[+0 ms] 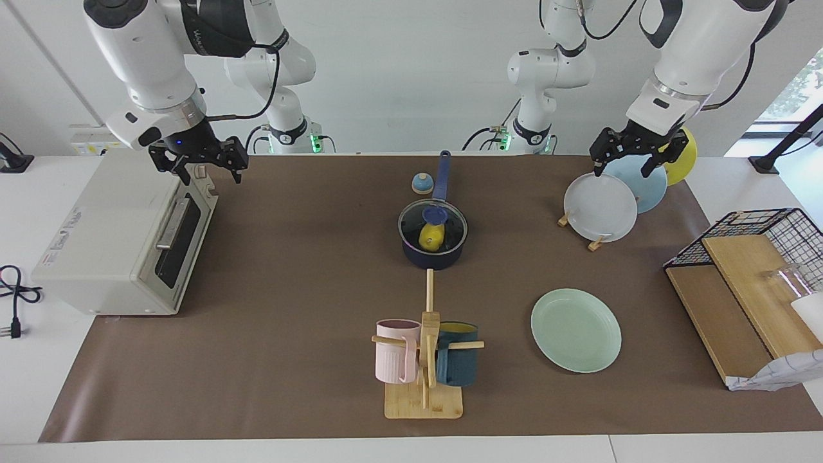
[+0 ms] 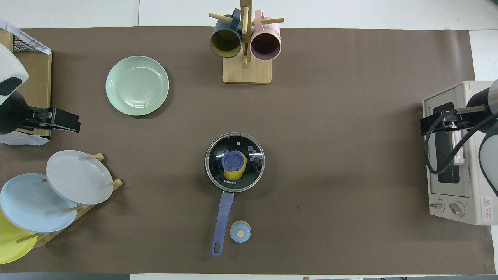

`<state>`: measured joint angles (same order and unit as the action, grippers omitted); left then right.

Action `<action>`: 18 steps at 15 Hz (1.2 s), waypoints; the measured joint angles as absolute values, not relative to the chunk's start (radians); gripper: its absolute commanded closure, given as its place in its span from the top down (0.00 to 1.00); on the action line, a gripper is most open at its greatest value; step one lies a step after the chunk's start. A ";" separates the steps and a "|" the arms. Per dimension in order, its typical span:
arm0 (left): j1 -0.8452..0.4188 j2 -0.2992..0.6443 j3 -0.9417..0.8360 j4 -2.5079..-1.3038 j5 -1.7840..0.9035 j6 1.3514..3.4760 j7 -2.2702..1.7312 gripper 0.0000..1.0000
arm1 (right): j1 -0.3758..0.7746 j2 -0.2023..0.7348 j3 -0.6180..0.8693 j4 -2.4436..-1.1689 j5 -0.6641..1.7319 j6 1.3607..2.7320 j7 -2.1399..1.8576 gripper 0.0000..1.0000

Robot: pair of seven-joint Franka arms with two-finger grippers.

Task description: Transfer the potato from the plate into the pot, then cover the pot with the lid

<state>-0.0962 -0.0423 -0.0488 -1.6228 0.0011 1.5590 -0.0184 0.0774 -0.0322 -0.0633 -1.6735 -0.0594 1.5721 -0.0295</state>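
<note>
The dark navy pot (image 1: 437, 259) stands mid-table, its long blue handle (image 2: 222, 217) pointing toward the robots. The clear glass lid (image 1: 451, 222) with a blue knob sits on the pot and also shows in the overhead view (image 2: 253, 155). The yellow potato (image 1: 431, 239) lies inside the pot, seen through the glass (image 2: 241, 163). The mint-green plate (image 1: 576, 330) is bare, farther from the robots, toward the left arm's end. My right gripper (image 1: 209, 170) is open and empty over the toaster oven. My left gripper (image 1: 622, 168) is open and empty over the plate rack.
A toaster oven (image 1: 122, 244) stands at the right arm's end. A wooden rack with grey-white, light blue and yellow plates (image 1: 601, 209) stands at the left arm's end. A mug tree (image 1: 424, 360) stands farther out. A small bell (image 1: 422, 184) sits beside the pot handle. A wire basket with boards (image 1: 746, 283) is near the plate.
</note>
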 measured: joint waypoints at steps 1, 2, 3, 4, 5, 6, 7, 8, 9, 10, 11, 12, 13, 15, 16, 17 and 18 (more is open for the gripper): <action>-0.096 -0.042 -0.049 -1.623 0.001 1.559 -0.018 1.00 | 0.072 -0.033 -0.063 -1.669 -0.057 1.567 -0.030 1.00; -0.096 -0.042 -0.049 -1.623 0.001 1.559 -0.018 1.00 | 0.067 -0.033 -0.064 -1.663 -0.056 1.564 -0.030 1.00; -0.096 -0.042 -0.049 -1.623 0.001 1.559 -0.018 1.00 | 0.063 -0.035 -0.064 -1.661 -0.056 1.564 -0.030 1.00; -0.096 -0.042 -0.049 -1.623 0.001 1.559 -0.018 1.00 | 0.057 -0.035 -0.064 -1.661 -0.056 1.564 -0.030 1.00; -0.096 -0.042 -0.049 -1.623 0.001 1.559 -0.018 1.00 | 0.051 -0.035 -0.063 -1.662 -0.056 1.564 -0.030 1.00; -0.096 -0.042 -0.049 -1.623 0.001 1.559 -0.018 1.00 | 0.043 -0.035 -0.059 -1.662 -0.056 1.562 -0.030 1.00; -0.096 -0.042 -0.049 -1.623 0.001 1.559 -0.018 1.00 | 0.037 -0.035 -0.056 -1.662 -0.055 1.562 -0.030 1.00; -0.096 -0.042 -0.049 -1.623 0.001 1.559 -0.018 1.00 | 0.032 -0.036 -0.054 -1.662 -0.055 1.562 -0.030 1.00; -0.096 -0.042 -0.049 -1.623 0.001 1.559 -0.018 1.00 | 0.031 -0.036 -0.054 -1.662 -0.055 1.562 -0.030 1.00; -0.096 -0.042 -0.049 -1.623 0.001 1.559 -0.018 1.00 | 0.030 -0.036 -0.054 -1.662 -0.055 1.562 -0.030 1.00; -0.096 -0.042 -0.049 -1.623 0.001 1.559 -0.018 1.00 | 0.028 -0.036 -0.054 -1.662 -0.055 1.562 -0.030 1.00; -0.096 -0.042 -0.049 -1.623 0.001 1.559 -0.018 1.00 | 0.023 -0.036 -0.053 -1.662 -0.055 1.562 -0.030 1.00; -0.096 -0.042 -0.049 -1.623 0.001 1.559 -0.018 1.00 | 0.017 -0.036 -0.052 -1.662 -0.055 1.562 -0.030 1.00; -0.096 -0.042 -0.049 -1.623 0.001 1.559 -0.018 1.00 | 0.011 -0.036 -0.052 -1.662 -0.055 1.561 -0.031 1.00; -0.096 -0.042 -0.049 -1.623 0.001 1.559 -0.018 1.00 | 0.010 -0.036 -0.052 -1.662 -0.055 1.561 -0.031 1.00; -0.096 -0.042 -0.049 -1.623 0.001 1.559 -0.018 1.00 | 0.010 -0.036 -0.052 -1.660 -0.054 1.562 -0.031 1.00; -0.096 -0.042 -0.049 -1.623 0.001 1.559 -0.018 1.00 | 0.010 -0.037 -0.051 -1.658 -0.053 1.562 -0.031 1.00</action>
<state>-0.0962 -0.0423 -0.0488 -1.6228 0.0011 1.5590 -0.0184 0.0098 -0.0366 -0.0510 -1.6577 -0.0526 1.5615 -0.0311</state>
